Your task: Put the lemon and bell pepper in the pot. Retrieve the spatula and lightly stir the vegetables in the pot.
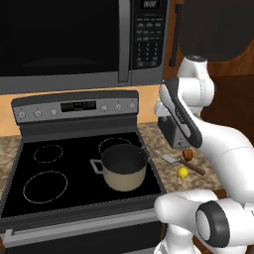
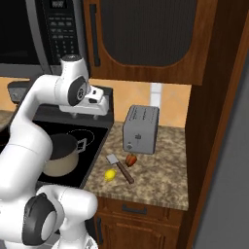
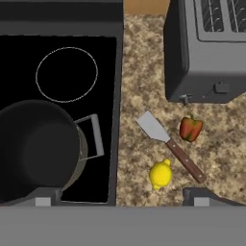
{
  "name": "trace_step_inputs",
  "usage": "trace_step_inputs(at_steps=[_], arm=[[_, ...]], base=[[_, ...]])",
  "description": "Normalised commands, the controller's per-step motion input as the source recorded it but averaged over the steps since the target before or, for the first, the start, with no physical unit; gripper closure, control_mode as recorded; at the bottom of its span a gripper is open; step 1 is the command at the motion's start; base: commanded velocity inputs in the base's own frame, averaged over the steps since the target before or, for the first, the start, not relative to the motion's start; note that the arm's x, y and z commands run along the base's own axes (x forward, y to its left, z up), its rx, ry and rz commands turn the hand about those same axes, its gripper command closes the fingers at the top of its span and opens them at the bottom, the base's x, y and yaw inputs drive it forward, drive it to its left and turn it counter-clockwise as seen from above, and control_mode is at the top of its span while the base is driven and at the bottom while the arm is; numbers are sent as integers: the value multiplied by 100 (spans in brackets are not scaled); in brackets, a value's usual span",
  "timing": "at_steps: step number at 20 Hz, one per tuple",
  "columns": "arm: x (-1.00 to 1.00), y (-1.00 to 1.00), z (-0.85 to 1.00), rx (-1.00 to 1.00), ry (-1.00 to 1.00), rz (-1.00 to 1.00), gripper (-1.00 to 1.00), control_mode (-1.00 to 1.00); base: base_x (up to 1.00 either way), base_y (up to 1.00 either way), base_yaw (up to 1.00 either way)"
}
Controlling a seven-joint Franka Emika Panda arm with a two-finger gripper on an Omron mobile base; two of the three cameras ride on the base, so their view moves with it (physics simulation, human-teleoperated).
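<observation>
Hand view, pincer (image 3: 122,199): the two dark finger tips stand wide apart at the bottom edge, released, with nothing between them; it hangs above the seam where the black stove top meets the speckled granite counter (image 3: 139,57).
Lemon: the small yellow rounded lemon (image 3: 160,175) lies on the counter nearest the pincer, just beside the spatula's handle, apart from the stove's edge.
Spatula: the slim spatula with flat grey metal blade and dark brown handle (image 3: 168,145) lies slantwise on the counter between lemon and pepper, blade toward the stove and the toaster.
Bell pepper: the small red bell pepper (image 3: 190,129) sits on the counter on the spatula's far side, just in front of the toaster.
Toaster: the boxy grey metal toaster (image 3: 206,53) stands toward the counter's back edge.
Pot: the round beige-tan saucepot with dark inside (image 1: 124,166) stands on the stove's front right burner, its inside bare, one side handle pointing toward the counter.
Right base view: lemon (image 2: 111,175), spatula (image 2: 120,168) and pepper (image 2: 131,160) cluster near the counter's stove-side edge.
</observation>
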Motion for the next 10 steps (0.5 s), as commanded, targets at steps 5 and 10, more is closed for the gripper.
trace_step_inputs(at_steps=[5,10], arm=[[0,-78,-21,0,2,-6,-100,-100],[0,-99,-51,2,2,-6,-100,-100]], base=[[0,0,0],[0,0,0]])
